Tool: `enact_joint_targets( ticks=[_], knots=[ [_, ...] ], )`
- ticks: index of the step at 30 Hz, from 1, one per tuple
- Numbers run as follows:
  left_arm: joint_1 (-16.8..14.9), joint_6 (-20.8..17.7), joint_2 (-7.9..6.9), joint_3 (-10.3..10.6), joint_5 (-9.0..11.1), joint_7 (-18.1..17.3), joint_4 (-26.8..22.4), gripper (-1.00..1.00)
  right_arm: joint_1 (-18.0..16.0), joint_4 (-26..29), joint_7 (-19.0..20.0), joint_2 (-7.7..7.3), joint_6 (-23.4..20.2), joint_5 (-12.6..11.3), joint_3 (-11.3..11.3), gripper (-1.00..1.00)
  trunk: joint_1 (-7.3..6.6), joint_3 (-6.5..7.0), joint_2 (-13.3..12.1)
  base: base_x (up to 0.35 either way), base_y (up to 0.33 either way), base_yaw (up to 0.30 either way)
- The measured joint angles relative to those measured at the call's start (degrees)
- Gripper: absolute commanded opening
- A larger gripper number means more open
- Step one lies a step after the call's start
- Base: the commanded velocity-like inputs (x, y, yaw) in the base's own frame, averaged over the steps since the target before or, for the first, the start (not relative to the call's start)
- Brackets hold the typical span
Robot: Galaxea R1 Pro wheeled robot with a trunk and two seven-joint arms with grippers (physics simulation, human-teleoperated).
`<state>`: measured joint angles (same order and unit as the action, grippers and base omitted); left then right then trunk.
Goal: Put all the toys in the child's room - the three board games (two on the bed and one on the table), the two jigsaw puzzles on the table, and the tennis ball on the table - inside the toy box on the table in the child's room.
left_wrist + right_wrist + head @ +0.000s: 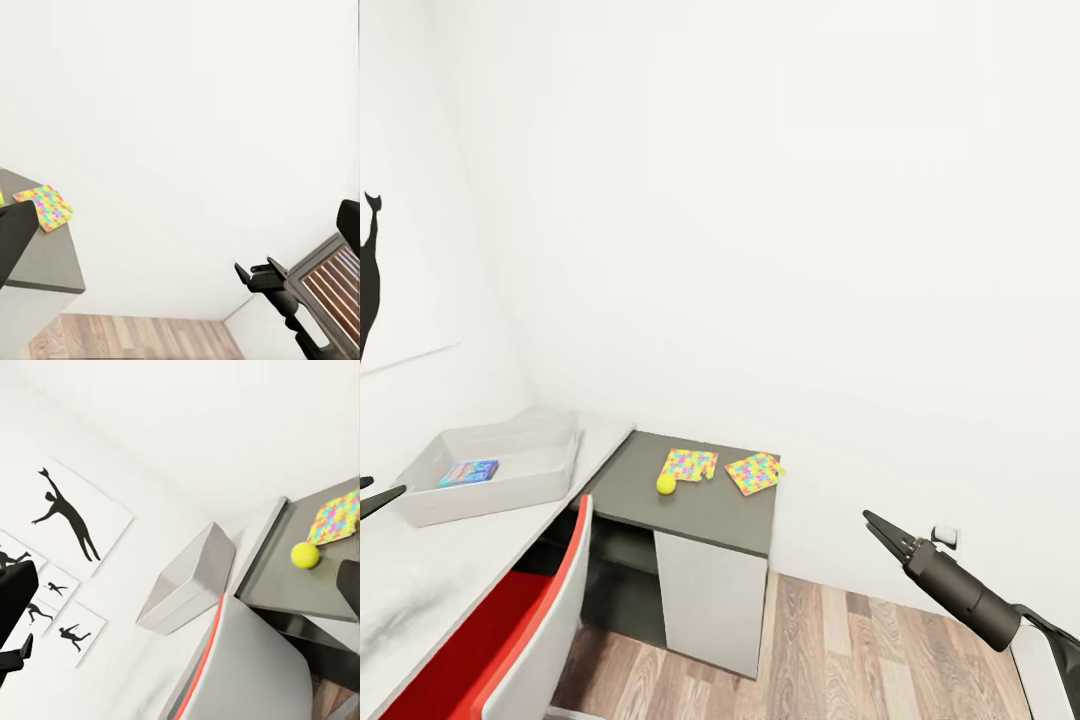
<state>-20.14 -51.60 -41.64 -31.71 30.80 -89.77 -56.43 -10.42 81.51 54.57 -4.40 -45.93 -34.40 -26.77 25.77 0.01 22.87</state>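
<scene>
Head view: right gripper (882,530) low at right, over wood floor (880,640), fingers wide open, nothing held. Left gripper (378,497) at left edge, only dark tip showing; spread cannot be told. Just right of it, toy box (550,470) on light grey table (430,570), 1 blue board game (469,472) inside. Further right, dark corner section (700,510) carries tennis ball (666,484) touching left jigsaw puzzle (689,465); 2nd puzzle (754,472) just beside. Red chair (490,640) near, at bottom left. Athlete picture (368,275) on left wall.
</scene>
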Motion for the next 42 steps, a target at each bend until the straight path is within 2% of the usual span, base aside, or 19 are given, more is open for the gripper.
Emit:
enact_joint_targets(
  ticks=[28,42],
  knots=[
    [0.0,0.0,0.03,0.0,0.0,0.0,0.0,1.00,0.0,-0.3,-0.1,0.04,0.0,0.0,0.0,1.00,0.00,0.65,0.0,-0.091,0.000,-0.279],
    [0.0,0.0,0.08,0.1,0.0,0.0,0.0,1.00,0.0,-1.3,-0.1,0.08,0.0,0.0,0.0,1.00,-0.01,0.98,0.0,-0.017,0.000,-0.279]
  ],
)
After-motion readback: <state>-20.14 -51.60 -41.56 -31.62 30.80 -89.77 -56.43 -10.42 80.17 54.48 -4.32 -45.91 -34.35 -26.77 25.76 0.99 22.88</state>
